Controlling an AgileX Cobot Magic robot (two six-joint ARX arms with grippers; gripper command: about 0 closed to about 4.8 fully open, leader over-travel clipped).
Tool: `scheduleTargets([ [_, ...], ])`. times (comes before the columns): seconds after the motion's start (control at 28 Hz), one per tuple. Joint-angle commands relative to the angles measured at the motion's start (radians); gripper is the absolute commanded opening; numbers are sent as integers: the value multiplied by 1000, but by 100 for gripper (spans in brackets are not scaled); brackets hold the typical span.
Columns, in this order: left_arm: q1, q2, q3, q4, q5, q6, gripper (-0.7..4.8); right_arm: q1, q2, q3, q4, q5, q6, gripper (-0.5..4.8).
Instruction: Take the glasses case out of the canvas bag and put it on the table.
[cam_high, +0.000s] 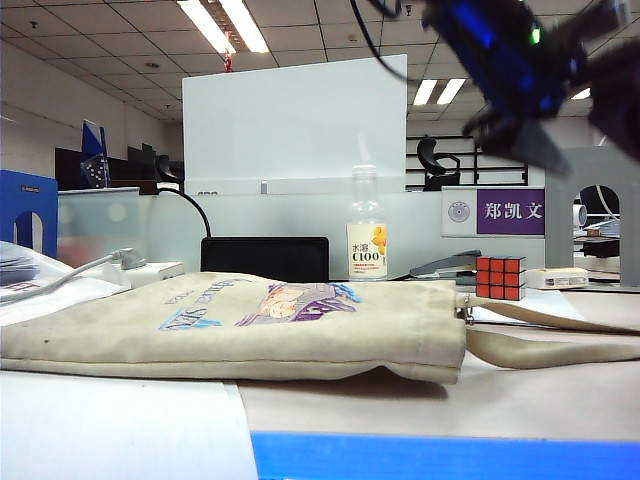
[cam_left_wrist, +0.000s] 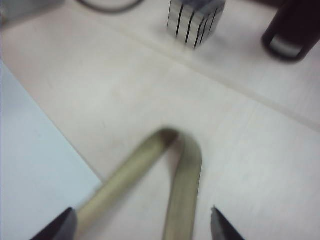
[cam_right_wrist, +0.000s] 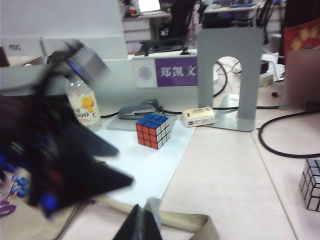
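Hiding any glasses case, canvas bag; blurred left hand wide, right hand pinched, empty.

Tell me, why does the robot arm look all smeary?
Exterior view: the left gripper is a dark blur up high, while the canvas bag looks sharp. Right wrist view: that arm smears too, the Rubik's cube stays clear. Left wrist view: the strap is soft.
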Motion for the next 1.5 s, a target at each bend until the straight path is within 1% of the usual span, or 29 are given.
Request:
scheduleTargets([
  [0.04, -3, 71, -10, -99, 52, -15, 350, 16, -2, 6, 10, 8, -53, -1],
  [0.18, -26, 145, -10, -177, 51, -17, 350, 42, -2, 23, 7, 50, -75, -1],
  [0.25, -32, 176, -10, -184, 51, -18, 350, 62, -2, 39, -3, 72, -90, -1],
  [0.32, -34, 193, -10, -179, 53, -19, 350, 88, -2, 54, -21, 90, -132, -1],
  [0.39, -35, 201, -10, -180, 73, -25, 343, 119, -2, 68, -45, 116, -155, -1],
  [0.46, -38, 203, -10, -181, 105, -35, 290, 152, -2, 74, -50, 142, -166, -1],
  [0.5, -38, 202, -10, -178, 113, -41, 256, 165, -2, 75, -50, 156, -175, -1],
  [0.57, -39, 202, -9, -169, 165, -53, 128, 192, -2, 77, -51, 179, -187, -1],
  [0.61, -38, 202, -8, -162, 202, -69, 41, 202, -2, 79, -50, 190, -187, -1],
  [0.64, -36, 202, -6, -156, 225, -85, -14, 212, -2, 80, -49, 208, -188, -1],
  [0.68, -31, 201, -6, -151, 236, -111, -4, 218, -2, 80, -50, 221, -190, -1],
  [0.79, -14, 193, -6, -145, 247, -178, -5, 233, -2, 83, -50, 246, -190, -1],
  [0.93, 18, 158, 15, -130, 250, -180, -5, 246, -2, 85, -51, 246, -203, -1],
  [1.04, 51, 106, 58, -84, 254, -183, -5, 259, -2, 85, -60, 248, -213, -1],
  [1.14, 92, 42, 122, -42, 272, -227, -5, 259, -2, 84, -73, 247, -233, -1],
  [1.21, 116, 7, 166, -47, 280, -262, -5, 259, -2, 78, -72, 247, -234, -1],
  [1.29, 138, -29, 189, -66, 303, -280, -5, 259, -2, 68, -72, 242, -234, -1],
  [1.36, 153, -76, 192, -111, 336, -280, -5, 259, -2, 47, -67, 225, -234, -1],
  [1.43, 159, -119, 192, -201, 340, -278, -5, 259, -2, 17, -56, 188, -233, -1],
  [1.5, 159, -149, 192, -305, 340, -233, -5, 259, -2, -17, -29, 158, -234, -1],
])
